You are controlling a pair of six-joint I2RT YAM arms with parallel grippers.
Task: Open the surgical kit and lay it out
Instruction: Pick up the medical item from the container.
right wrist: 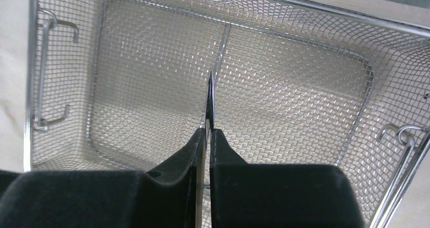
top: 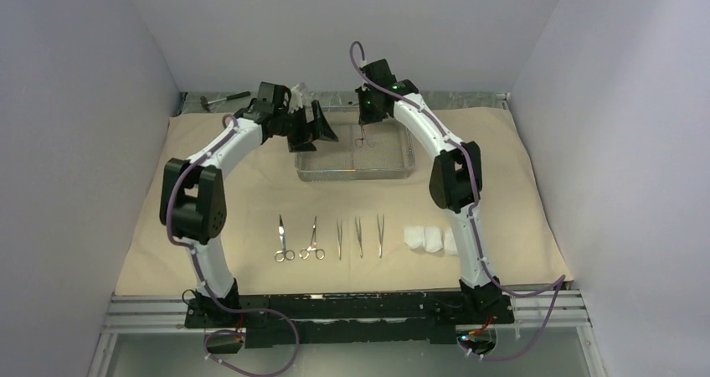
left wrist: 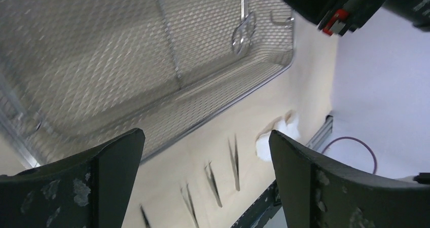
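We find the right claw [right wrist: 208, 133] clamped on a silver ring-handled clamp [top: 362, 136], which hangs rings-down over the wire-mesh tray [top: 393, 166] at upper centre of the overhead frame. The left claw [top: 311, 130] stands with its fingers wide apart, holding nothing, at the tray's left end. The tray rests on the tan wrap sheet [top: 502, 193] spread over the surface. Across the lower middle, in one row, lie a laid-out pair of scissors, a clamp, three tweezers [top: 358, 236] and three gauze pads [top: 431, 239]. A hammer [top: 219, 100] lies at upper left.
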